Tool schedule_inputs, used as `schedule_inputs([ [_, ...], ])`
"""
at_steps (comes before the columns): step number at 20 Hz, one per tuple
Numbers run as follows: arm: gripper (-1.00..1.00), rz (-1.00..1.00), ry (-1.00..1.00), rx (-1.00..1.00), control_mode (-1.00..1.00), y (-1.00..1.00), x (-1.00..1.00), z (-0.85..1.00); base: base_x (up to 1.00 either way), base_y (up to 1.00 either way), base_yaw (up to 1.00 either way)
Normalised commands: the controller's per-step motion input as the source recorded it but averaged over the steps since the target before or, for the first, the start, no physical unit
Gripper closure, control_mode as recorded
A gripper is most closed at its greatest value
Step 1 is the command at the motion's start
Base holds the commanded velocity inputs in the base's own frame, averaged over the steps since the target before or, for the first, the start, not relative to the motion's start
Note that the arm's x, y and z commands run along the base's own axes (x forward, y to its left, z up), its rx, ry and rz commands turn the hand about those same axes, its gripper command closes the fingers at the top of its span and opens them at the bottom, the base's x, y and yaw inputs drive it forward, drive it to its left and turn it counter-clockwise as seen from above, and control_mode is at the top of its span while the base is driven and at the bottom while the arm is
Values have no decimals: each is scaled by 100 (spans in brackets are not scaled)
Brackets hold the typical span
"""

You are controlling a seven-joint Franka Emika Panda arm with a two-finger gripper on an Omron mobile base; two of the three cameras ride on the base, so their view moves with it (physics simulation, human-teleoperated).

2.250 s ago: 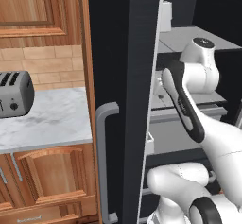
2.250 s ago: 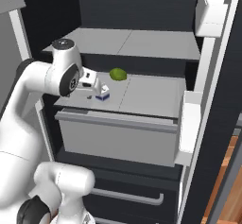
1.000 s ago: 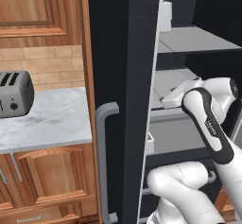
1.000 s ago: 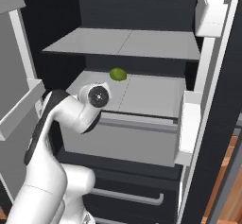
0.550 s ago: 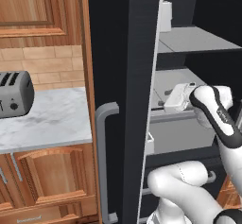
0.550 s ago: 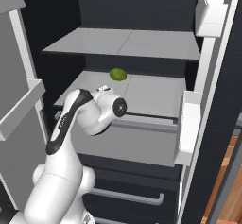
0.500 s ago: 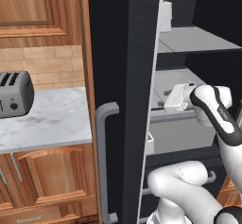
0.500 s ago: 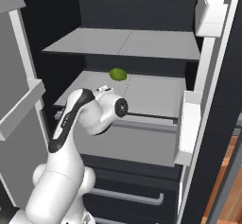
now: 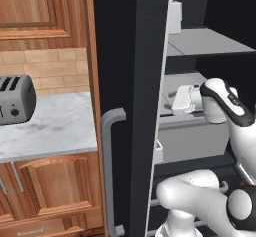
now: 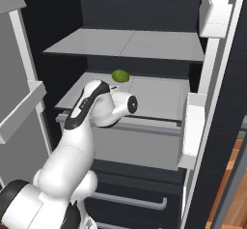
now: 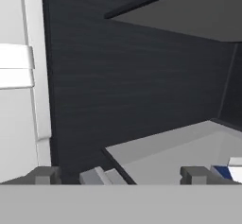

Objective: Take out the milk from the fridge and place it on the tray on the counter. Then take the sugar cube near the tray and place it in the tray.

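The end effector (image 11: 120, 175) is held wide open and empty inside the fridge (image 10: 144, 10), levelled over its middle shelf (image 10: 159, 95) so the milk (image 11: 232, 167) can be straddled.

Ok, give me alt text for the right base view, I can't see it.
The white arm reaches into the open fridge, its wrist over the grey middle shelf. A small green fruit sits on that shelf behind the arm.

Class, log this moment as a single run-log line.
stage: reaching for milk | end effector: open, empty | fridge: door open
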Motion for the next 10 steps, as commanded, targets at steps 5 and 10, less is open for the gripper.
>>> schedule_inputs([
  [5,-100,6,0,10,-100,-1,10,0,0,0,0],
  [10,-100,4,0,10,-100,-3,10,-1,0,0,0],
])
